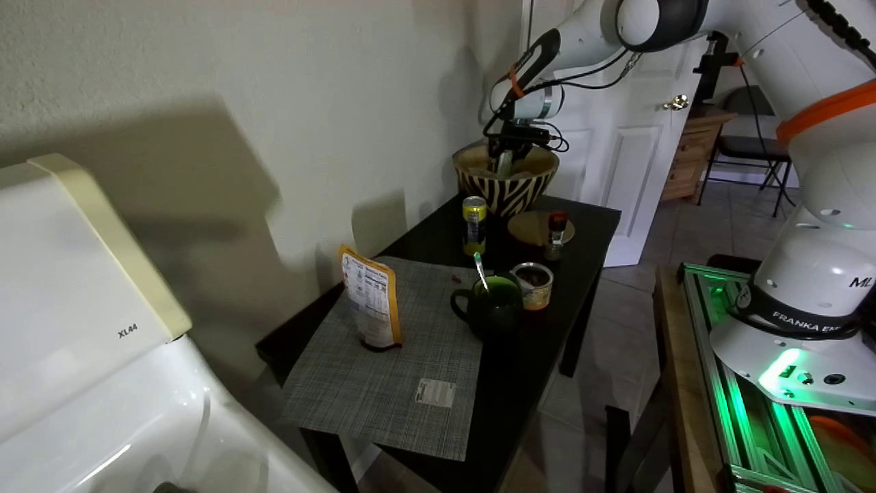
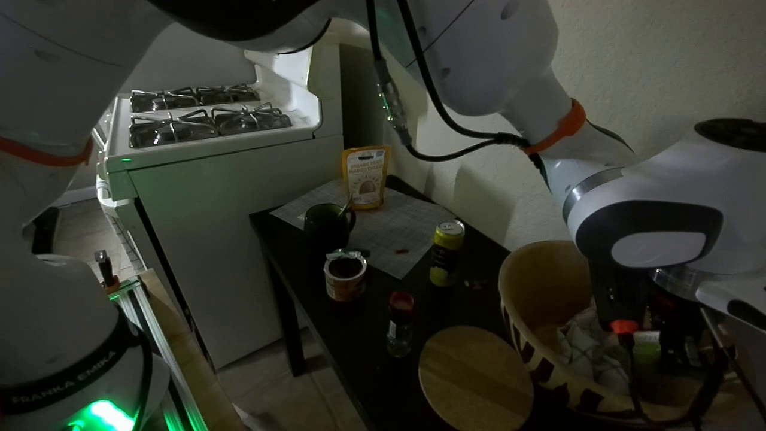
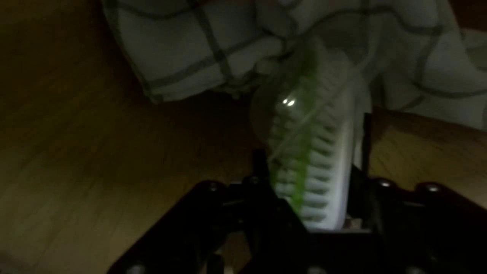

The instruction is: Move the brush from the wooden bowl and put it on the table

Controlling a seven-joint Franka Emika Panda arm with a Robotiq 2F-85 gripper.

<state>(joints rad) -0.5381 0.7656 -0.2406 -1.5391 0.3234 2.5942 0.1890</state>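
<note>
The wooden bowl point(image 1: 505, 195) has tan inner walls and dark stripes outside; it stands at the far end of the black table point(image 1: 510, 394). It also shows in an exterior view point(image 2: 532, 287), partly behind the arm. My gripper point(image 1: 505, 149) points down inside the bowl. In the wrist view the gripper point(image 3: 312, 148) has a black finger on each side of the brush point(image 3: 317, 167), white with green bristles in clear wrap, and appears shut on it. The brush's upper part point(image 1: 504, 166) shows beyond the fingers. Its far end lies against a checked cloth point(image 3: 182, 49).
A yellow can point(image 1: 474, 226), a round wooden board point(image 2: 476, 377), a red-capped jar point(image 1: 556, 234) and an opened cup point(image 1: 535, 284) stand near the bowl. A dark mug point(image 1: 494, 308) and a pouch point(image 1: 371, 301) are farther off by a grey mat point(image 1: 410, 383). A wall runs behind.
</note>
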